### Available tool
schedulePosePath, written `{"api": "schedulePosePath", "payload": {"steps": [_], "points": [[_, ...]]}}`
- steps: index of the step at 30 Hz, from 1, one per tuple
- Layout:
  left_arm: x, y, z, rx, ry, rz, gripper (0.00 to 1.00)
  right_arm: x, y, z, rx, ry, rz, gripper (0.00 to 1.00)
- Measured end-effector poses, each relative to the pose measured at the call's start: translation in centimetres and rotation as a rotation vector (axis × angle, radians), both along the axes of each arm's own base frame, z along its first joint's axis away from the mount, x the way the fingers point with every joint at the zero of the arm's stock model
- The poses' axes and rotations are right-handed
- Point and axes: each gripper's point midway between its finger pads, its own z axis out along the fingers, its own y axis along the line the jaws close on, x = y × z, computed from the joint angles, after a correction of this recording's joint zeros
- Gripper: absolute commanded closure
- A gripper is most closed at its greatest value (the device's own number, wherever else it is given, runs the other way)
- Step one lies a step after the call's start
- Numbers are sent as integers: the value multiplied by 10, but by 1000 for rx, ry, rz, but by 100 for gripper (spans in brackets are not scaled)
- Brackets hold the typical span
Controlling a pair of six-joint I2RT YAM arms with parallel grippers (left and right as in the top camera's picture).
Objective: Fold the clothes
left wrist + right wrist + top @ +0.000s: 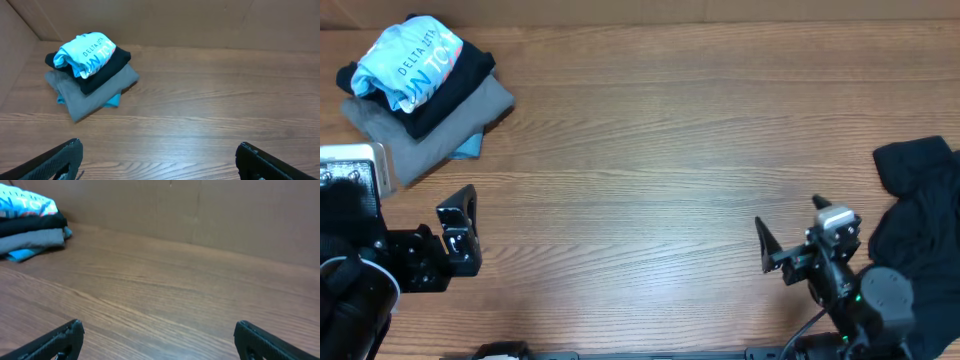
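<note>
A stack of folded clothes lies at the far left of the table. On top is the sky-blue T-shirt (405, 55) with white text, on a black garment (460, 78), over a grey one (440, 125) and a teal one. The stack also shows in the left wrist view (85, 52) and the right wrist view (22, 205). A crumpled black garment (920, 210) lies at the right edge. My left gripper (460, 228) (160, 155) is open and empty, in front of the stack. My right gripper (790, 228) (157, 330) is open and empty, just left of the crumpled black garment.
The wooden table (650, 150) is backed by a brown cardboard wall (200, 22) along the far side and the left side. A white device (355, 165) sits on the left arm near the stack.
</note>
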Motion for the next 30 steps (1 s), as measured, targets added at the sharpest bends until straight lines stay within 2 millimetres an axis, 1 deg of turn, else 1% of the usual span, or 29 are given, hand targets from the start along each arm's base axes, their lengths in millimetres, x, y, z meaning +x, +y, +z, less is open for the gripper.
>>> {"api": "schedulePosePath", "payload": {"steps": [2, 6, 10, 12, 15, 30], "points": [[0, 0, 0, 0, 0, 0, 0, -1, 0, -8, 9, -25, -3, 0], [0, 0, 0, 1, -1, 0, 0, 1, 0, -18, 37, -89, -7, 0], [0, 0, 0, 0, 0, 0, 0, 7, 1, -36, 54, -138, -6, 0], [0, 0, 0, 0, 0, 0, 0, 11, 2, -51, 55, -134, -3, 0], [0, 0, 0, 0, 0, 0, 0, 14, 3, -60, 58, -134, 1, 0], [0, 0, 0, 0, 0, 0, 0, 15, 3, -58, 60, -146, 3, 0]]}}
